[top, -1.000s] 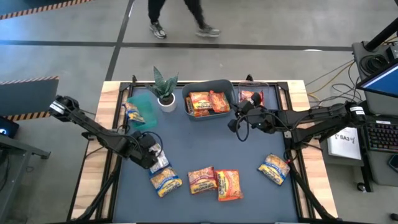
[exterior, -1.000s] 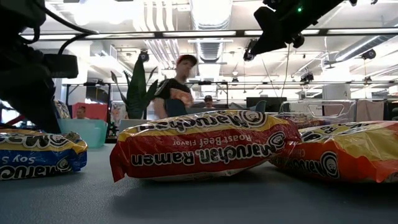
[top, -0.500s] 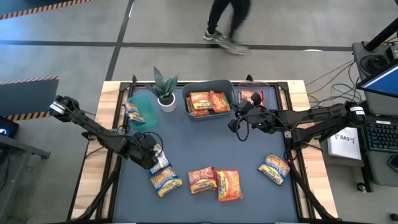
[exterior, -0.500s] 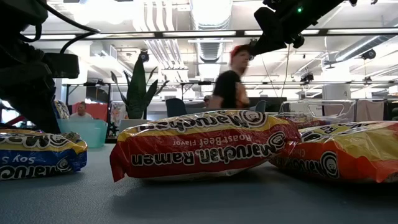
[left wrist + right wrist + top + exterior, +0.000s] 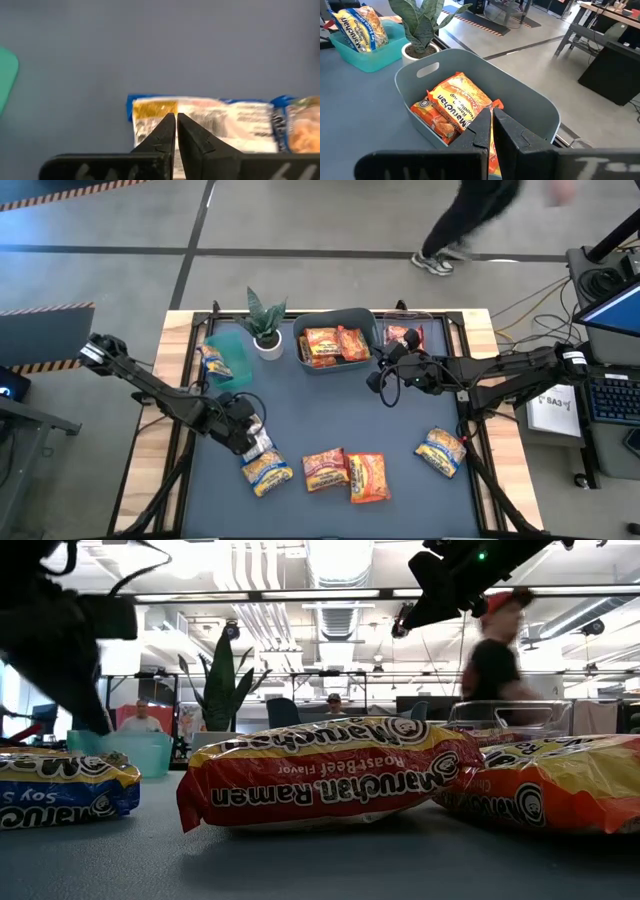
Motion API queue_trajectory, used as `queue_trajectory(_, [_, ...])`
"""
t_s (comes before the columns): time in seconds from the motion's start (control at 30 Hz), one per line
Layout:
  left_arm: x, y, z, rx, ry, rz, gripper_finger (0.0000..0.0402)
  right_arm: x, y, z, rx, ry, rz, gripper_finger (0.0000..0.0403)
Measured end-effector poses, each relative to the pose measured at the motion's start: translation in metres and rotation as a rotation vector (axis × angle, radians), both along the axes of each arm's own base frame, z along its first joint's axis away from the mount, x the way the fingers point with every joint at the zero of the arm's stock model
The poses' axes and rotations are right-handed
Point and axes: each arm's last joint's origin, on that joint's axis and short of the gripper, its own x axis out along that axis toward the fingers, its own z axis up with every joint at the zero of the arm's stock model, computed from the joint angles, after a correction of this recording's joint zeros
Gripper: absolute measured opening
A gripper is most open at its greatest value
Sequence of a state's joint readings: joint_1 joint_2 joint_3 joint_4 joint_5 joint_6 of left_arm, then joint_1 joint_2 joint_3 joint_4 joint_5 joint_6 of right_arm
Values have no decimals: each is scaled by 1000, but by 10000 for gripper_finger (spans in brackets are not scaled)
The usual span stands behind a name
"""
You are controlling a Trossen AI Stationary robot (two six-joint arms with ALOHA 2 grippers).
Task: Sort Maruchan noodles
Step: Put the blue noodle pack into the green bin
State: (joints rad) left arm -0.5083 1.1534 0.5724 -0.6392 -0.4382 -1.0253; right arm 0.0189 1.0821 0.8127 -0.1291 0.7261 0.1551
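Packets of Maruchan noodles are lying along the near edge of the dark table (image 5: 330, 420): a red packet (image 5: 330, 775), an orange packet (image 5: 545, 785) and a blue packet (image 5: 60, 788). Farther in, the left gripper (image 5: 252, 432) is pinching shut on a silver-blue packet (image 5: 210, 120), while the right gripper (image 5: 378, 376) is hovering closed and empty. Farthest, at least three orange packets (image 5: 455, 107) are sitting in the grey bin (image 5: 520, 95) and another blue one (image 5: 362, 27) in the teal bin (image 5: 357, 52).
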Motion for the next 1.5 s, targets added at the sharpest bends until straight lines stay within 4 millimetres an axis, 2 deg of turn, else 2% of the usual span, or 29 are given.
queue_trajectory(0.2, [7, -5, 17, -12, 1, -82, 0, 1, 1, 0, 37, -8, 52, 9])
queue_trajectory(0.5, [-2, -19, 22, -240, 139, -136, 0, 14, 9, 4, 229, -174, 269, 9])
queue_trajectory(0.7, [-14, -27, 10, -336, 177, 2, 0, 49, 16, -6, 327, -259, 481, 9])
queue_trajectory(0.9, [-26, -31, -9, -381, 227, 46, 0, 95, 19, -15, 348, -144, 577, 9])
queue_trajectory(1.17, [-28, -26, -29, -259, 219, 117, 0, 127, 19, -3, 308, 20, 547, 9])
queue_trajectory(1.33, [-19, -23, -33, -180, 103, 211, 0, 132, 19, 1, 295, 12, 547, 9])
queue_trajectory(1.5, [-1, -11, -35, -67, -82, 327, 0, 133, 19, -4, 320, 9, 533, 9])
